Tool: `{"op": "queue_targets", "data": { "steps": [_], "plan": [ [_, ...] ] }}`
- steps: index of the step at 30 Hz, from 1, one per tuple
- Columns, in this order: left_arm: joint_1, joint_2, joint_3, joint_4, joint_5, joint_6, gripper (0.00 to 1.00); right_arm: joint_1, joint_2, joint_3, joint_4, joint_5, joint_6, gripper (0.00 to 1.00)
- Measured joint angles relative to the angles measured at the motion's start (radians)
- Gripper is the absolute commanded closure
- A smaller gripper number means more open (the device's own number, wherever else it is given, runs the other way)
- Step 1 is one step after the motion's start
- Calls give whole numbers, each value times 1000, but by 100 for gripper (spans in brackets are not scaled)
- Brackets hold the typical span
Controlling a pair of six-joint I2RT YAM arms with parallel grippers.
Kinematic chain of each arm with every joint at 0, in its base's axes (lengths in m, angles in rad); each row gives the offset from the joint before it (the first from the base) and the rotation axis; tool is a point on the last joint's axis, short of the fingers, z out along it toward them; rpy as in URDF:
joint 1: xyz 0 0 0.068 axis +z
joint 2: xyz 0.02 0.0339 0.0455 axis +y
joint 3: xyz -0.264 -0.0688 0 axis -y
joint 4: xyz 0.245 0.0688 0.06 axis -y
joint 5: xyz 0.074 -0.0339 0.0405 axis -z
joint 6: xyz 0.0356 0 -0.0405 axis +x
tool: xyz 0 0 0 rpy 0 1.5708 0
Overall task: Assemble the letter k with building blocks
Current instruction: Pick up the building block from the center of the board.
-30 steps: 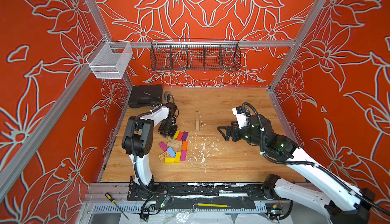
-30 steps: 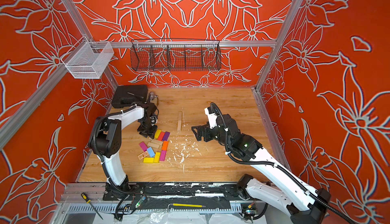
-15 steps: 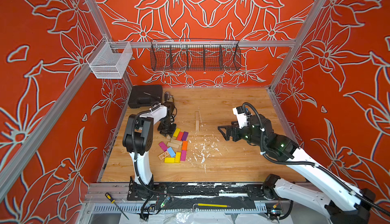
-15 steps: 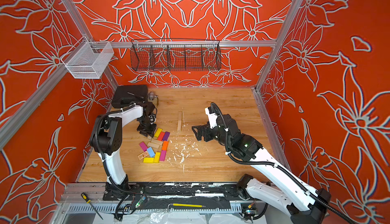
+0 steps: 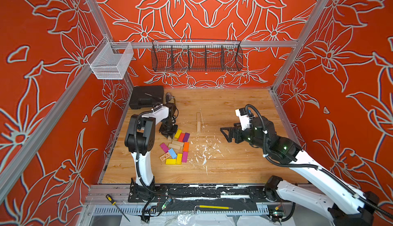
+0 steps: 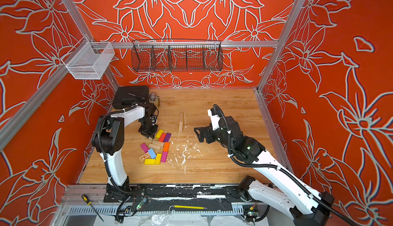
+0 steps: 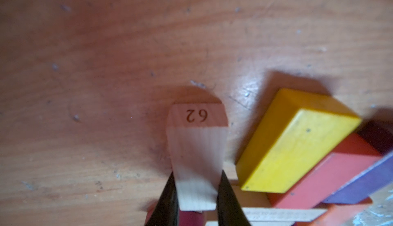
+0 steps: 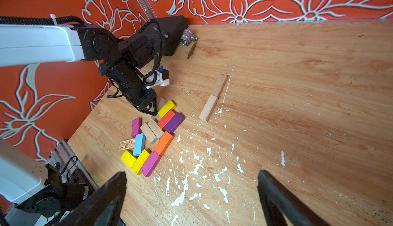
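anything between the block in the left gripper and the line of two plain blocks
Yes. The left gripper is shut on a plain block, and the yellow block, red block and purple block lie side by side between it and the two-block line. Lifted over them, the path looks free.

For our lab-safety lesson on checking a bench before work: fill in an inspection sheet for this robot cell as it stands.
Surface: wooden table, strewn with white flecks.
Job's things: coloured blocks clustered near the left arm; two plain blocks laid end to end apart.
Clutter: black case, metal valve, screwdriver on front rail.
Pincers: left pincer shut on a plain numbered block; right pincer open, empty, above the table.
Cables: black hose along right arm; loose wires at front rail.
Surroundings: orange flowered walls; black wire basket, white mesh basket, nothing seen inside.
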Motion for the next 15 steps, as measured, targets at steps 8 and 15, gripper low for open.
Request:
{"op": "queue_targets", "data": {
  "steps": [8, 15],
  "plan": [
    [-1, -148, -1, -1, 85, -100, 80, 0, 47, -2, 0, 0, 0, 2],
    [-108, -360, -14, 0, 132, -243, 82, 0, 76, -2, -33, 125, 34, 2]
  ]
}}
